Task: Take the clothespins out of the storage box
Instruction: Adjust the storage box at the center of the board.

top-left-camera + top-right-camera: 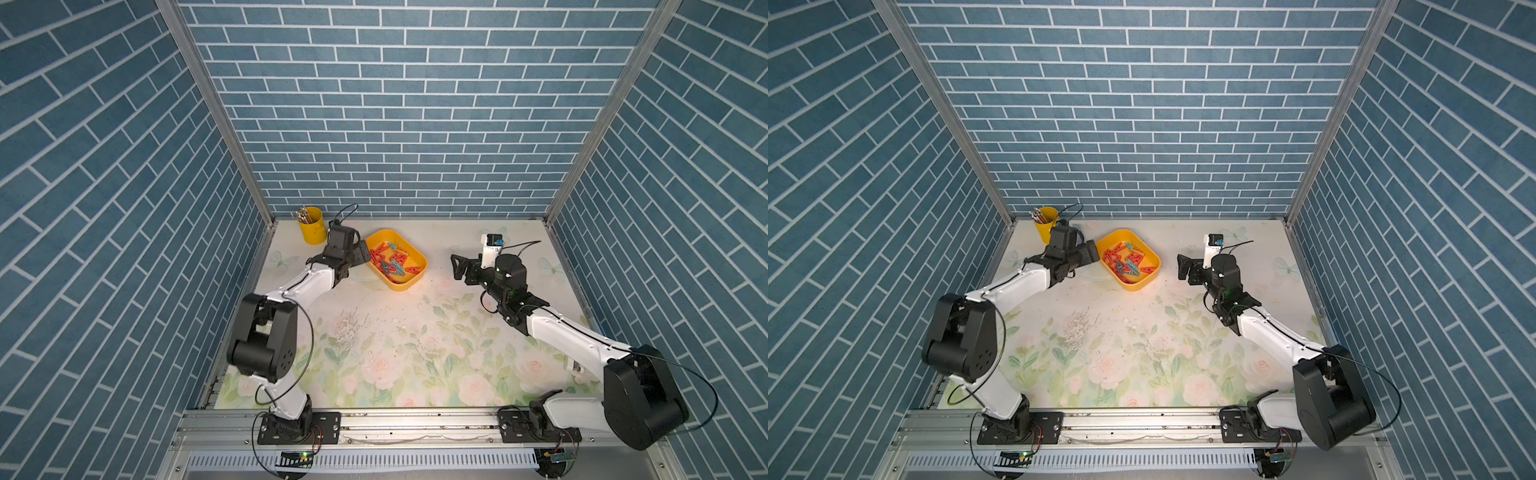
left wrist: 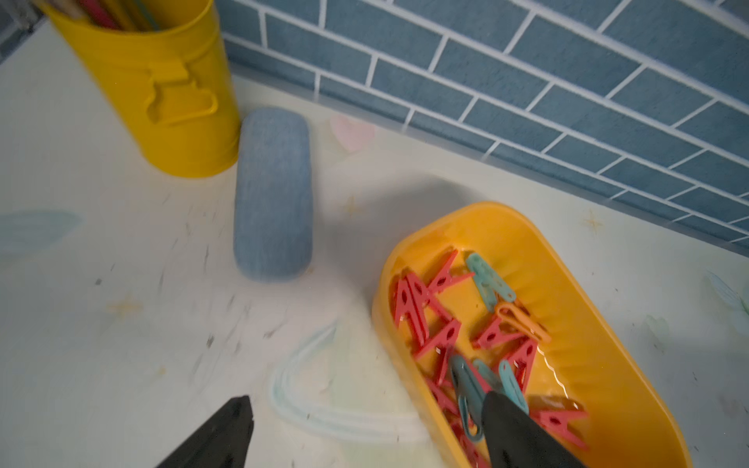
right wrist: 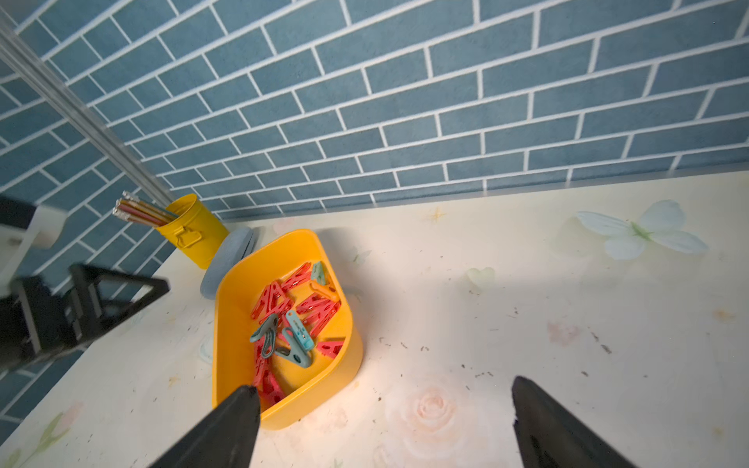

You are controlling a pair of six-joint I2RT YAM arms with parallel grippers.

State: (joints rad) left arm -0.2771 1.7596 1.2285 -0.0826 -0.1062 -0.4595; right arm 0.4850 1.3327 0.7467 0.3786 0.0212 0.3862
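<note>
Your worktop (image 1: 415,332) is a pale sheet printed with roses, leaves and butterflies. It is speckled with dark flecks and has a patch of grey scuffing (image 1: 349,328) at about 9 o'clock from its middle. Blue brick-pattern walls (image 1: 395,104) close it on three sides, with metal posts in the two back corners. A metal rail (image 1: 415,424) at 6 o'clock carries both arm bases.

The storage box (image 1: 405,286), a shallow yellow tray, sits near 12 o'clock, a little toward 11, at an angle to the back wall. The clothespins (image 1: 392,262) lie heaped inside it: mostly red, a few teal, one orange. At 11 o'clock, in the back corner, stands a yellow cup (image 1: 312,228) of pencils. A grey-blue case (image 2: 273,194) lies flat between cup and box.

Your left arm (image 1: 307,282) reaches from 7 o'clock to the box's 9 o'clock edge. The left jaws stand wide apart, gripping nothing. One finger (image 2: 523,433) is over the clothespins inside the box, the other over bare worktop outside it. That wrist view is smeared.

Your right arm (image 1: 561,336) reaches in from 5 o'clock. The right jaws are spread wide and empty at about 1 o'clock, apart from the box.
</note>
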